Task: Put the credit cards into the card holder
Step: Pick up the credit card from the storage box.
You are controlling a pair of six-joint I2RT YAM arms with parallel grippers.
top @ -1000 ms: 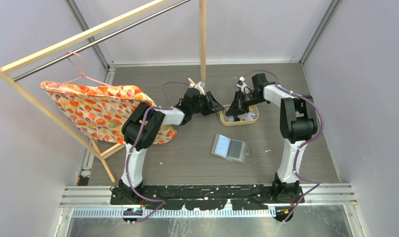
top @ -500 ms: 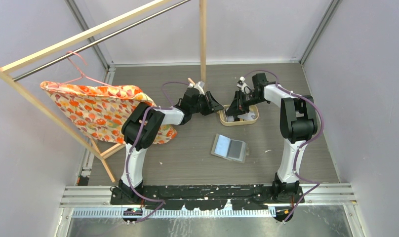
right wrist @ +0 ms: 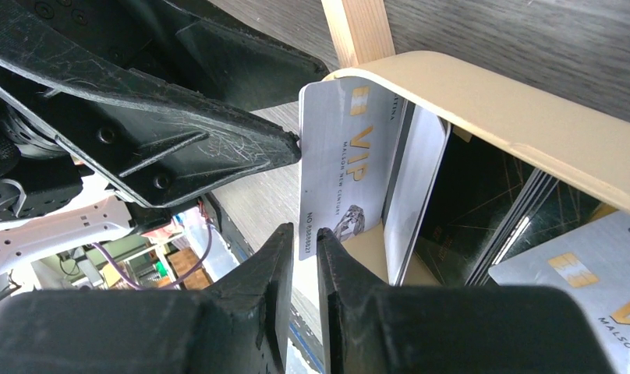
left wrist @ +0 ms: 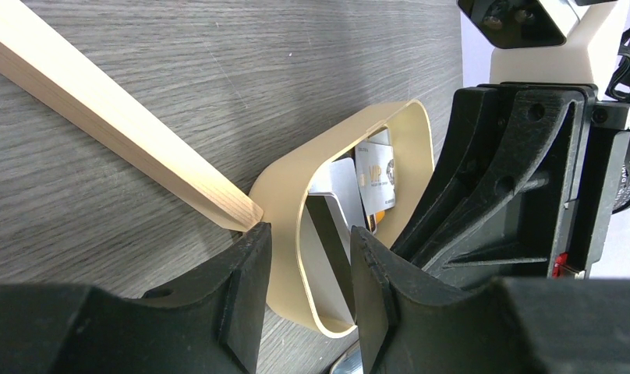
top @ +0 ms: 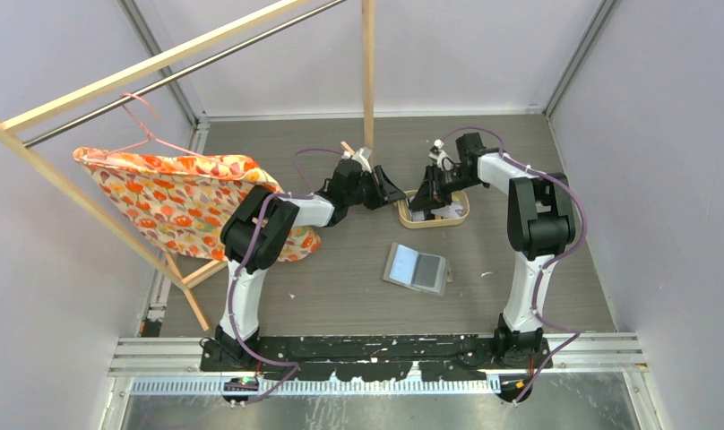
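Observation:
The card holder [top: 416,268] lies open and flat on the table, apart from both arms. Several credit cards [left wrist: 370,175] sit in an oval wooden tray [top: 463,213]. My left gripper [left wrist: 310,228] straddles the tray's near rim [left wrist: 284,234], its two fingers on either side of the curved wall. My right gripper [right wrist: 302,232] reaches into the tray from the other side with a narrow empty gap between its fingers. A white VIP card [right wrist: 347,156] stands on edge just beyond its tips, leaning at the tray's rim. A second pale card [right wrist: 417,179] and dark cards [right wrist: 483,210] lie behind it.
A wooden post [top: 368,72] stands just behind the tray, with its foot [left wrist: 117,117] beside the rim. A rack with a floral cloth [top: 179,202] on a pink hanger fills the left side. Grey walls close in the table.
The right gripper's fingers have parted slightly. Both arms, the tray and the card holder stay where they were.

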